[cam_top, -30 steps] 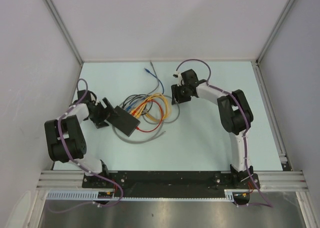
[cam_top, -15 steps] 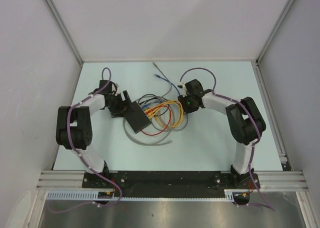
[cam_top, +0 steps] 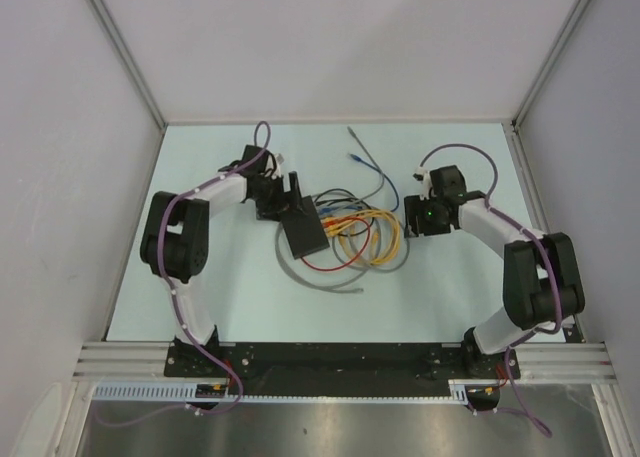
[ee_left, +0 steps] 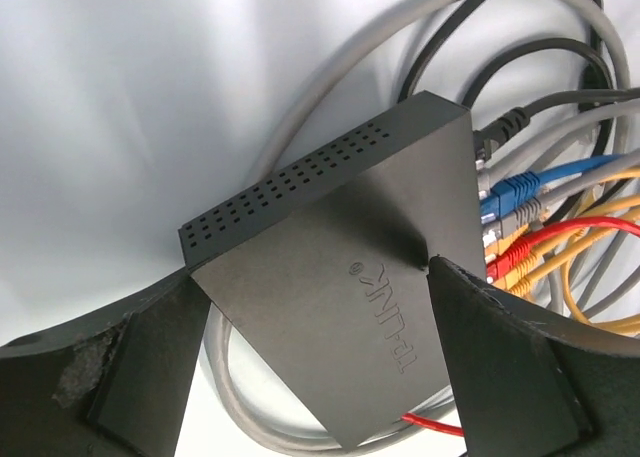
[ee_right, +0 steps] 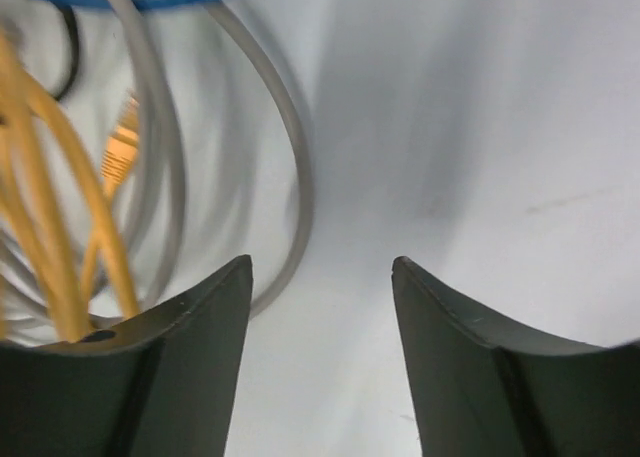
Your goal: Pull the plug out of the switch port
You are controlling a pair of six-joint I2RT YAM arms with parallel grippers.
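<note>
The switch (cam_top: 306, 231) is a flat black box lying skewed left of the table's middle. Its long sides sit between the fingers of my left gripper (cam_top: 285, 204), which is shut on it. In the left wrist view the switch (ee_left: 300, 217) spans the gap of the left gripper (ee_left: 315, 269). Several plugs stand in its port row: blue (ee_left: 515, 189), grey (ee_left: 522, 212), red (ee_left: 510, 264) and yellow ones. My right gripper (cam_top: 411, 220) is right of the cable tangle. The right gripper (ee_right: 320, 262) is open, with a grey cable on the table between its fingers.
Loops of yellow, red, grey, blue and black cable (cam_top: 362, 235) lie between the two grippers. A loose yellow plug (ee_right: 122, 145) and a grey cable loop (ee_right: 292, 167) lie just left of the right fingers. Free cable ends (cam_top: 352, 157) trail toward the back wall.
Both arms have swung to the right. The switch and its cables travelled right with the left gripper. The right gripper moved right, off the cable bundle, and its jaws stand wider than half a second ago.
</note>
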